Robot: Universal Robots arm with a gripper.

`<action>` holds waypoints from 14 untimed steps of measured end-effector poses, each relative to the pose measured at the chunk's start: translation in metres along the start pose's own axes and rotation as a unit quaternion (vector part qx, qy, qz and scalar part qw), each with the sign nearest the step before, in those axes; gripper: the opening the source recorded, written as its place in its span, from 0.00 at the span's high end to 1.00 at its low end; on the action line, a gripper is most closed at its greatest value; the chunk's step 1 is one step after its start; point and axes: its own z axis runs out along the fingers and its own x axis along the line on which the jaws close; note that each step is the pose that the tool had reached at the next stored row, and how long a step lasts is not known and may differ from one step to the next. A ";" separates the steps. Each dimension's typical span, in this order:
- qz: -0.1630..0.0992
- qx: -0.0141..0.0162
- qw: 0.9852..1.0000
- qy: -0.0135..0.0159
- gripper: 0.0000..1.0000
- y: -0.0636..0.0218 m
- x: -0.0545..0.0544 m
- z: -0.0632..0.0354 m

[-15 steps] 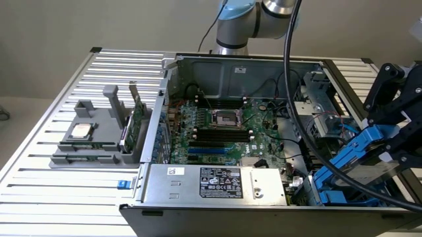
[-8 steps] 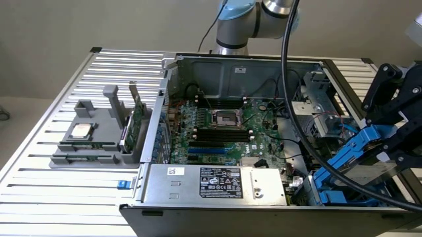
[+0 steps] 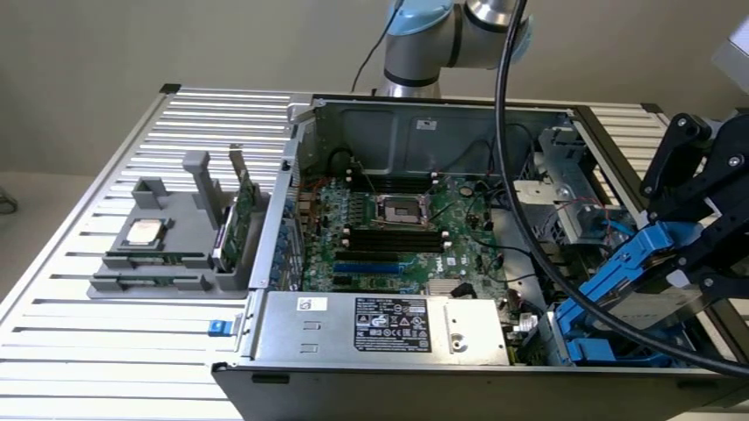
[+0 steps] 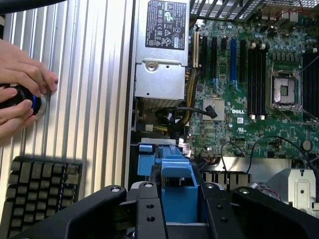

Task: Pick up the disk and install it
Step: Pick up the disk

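Note:
The disk (image 3: pixel 632 276), a silver-grey drive in a blue plastic carrier, hangs tilted over the drive bay (image 3: pixel 585 346) at the front corner of the open computer case, on the exterior view's right. My black gripper (image 3: pixel 688 250) is shut on the disk's upper end. In the wrist view the blue carrier (image 4: pixel 175 174) sits clamped between the two black fingers (image 4: pixel 149 214) of the gripper (image 4: pixel 179 211), pointing down toward the blue bay parts (image 4: pixel 149 149) beside the power supply.
The case holds a green motherboard (image 3: pixel 404 224) and a grey power supply (image 3: pixel 398 324). A thick black cable (image 3: pixel 506 158) crosses over the case. A grey fixture (image 3: pixel 153 254) carries a chip and a green card (image 3: pixel 244 219). A person's hand (image 4: pixel 20 79) rests near a keyboard (image 4: pixel 40 191).

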 end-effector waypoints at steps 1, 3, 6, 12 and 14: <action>0.000 0.000 1.000 0.000 0.67 0.0000 0.000 0.0000; 0.000 0.001 1.000 0.000 0.67 0.0000 0.000 -0.0001; 0.000 0.002 1.000 0.000 0.67 0.0000 0.000 0.0000; 0.000 0.002 1.000 0.000 0.60 0.0000 0.000 -0.0001; 0.000 0.002 1.000 0.000 0.53 0.0000 0.000 -0.0001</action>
